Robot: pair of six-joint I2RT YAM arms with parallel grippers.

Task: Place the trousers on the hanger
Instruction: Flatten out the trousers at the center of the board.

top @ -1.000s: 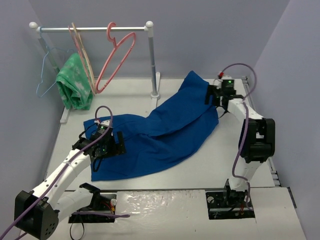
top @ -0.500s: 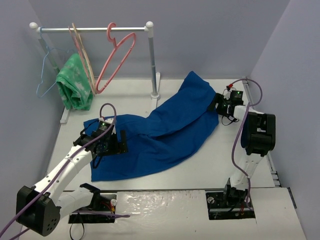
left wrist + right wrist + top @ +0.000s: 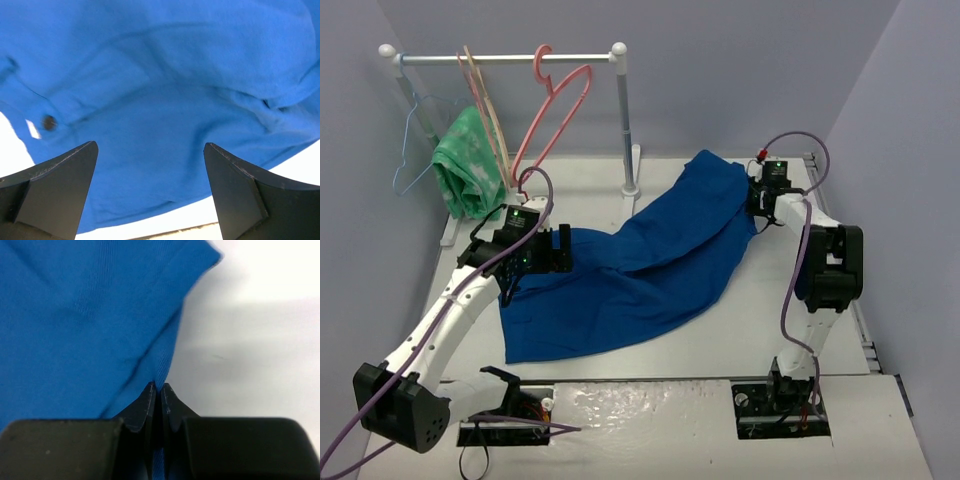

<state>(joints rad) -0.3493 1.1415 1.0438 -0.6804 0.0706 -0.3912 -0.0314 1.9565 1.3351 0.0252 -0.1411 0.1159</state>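
The blue trousers (image 3: 650,260) lie spread across the table from front left to back right. The pink hanger (image 3: 552,118) hangs on the rail at the back, tilted. My left gripper (image 3: 525,252) hovers open over the left end of the trousers (image 3: 160,90), where a dark button (image 3: 48,122) shows; nothing sits between its fingers (image 3: 235,190). My right gripper (image 3: 757,203) is at the right edge of the trousers (image 3: 85,315), shut on the cloth's hem, which is pinched between the fingertips (image 3: 149,402).
A white rail stand (image 3: 623,120) rises at the back with a beige hanger (image 3: 485,110), a thin light-blue hanger (image 3: 412,140) and a green patterned cloth (image 3: 465,170). Purple walls close in on the left, back and right. Bare white table (image 3: 260,340) lies right of the trousers.
The right gripper went from open to shut on the trousers' right edge. The left gripper moved toward the back, over the trousers' left end, staying open.
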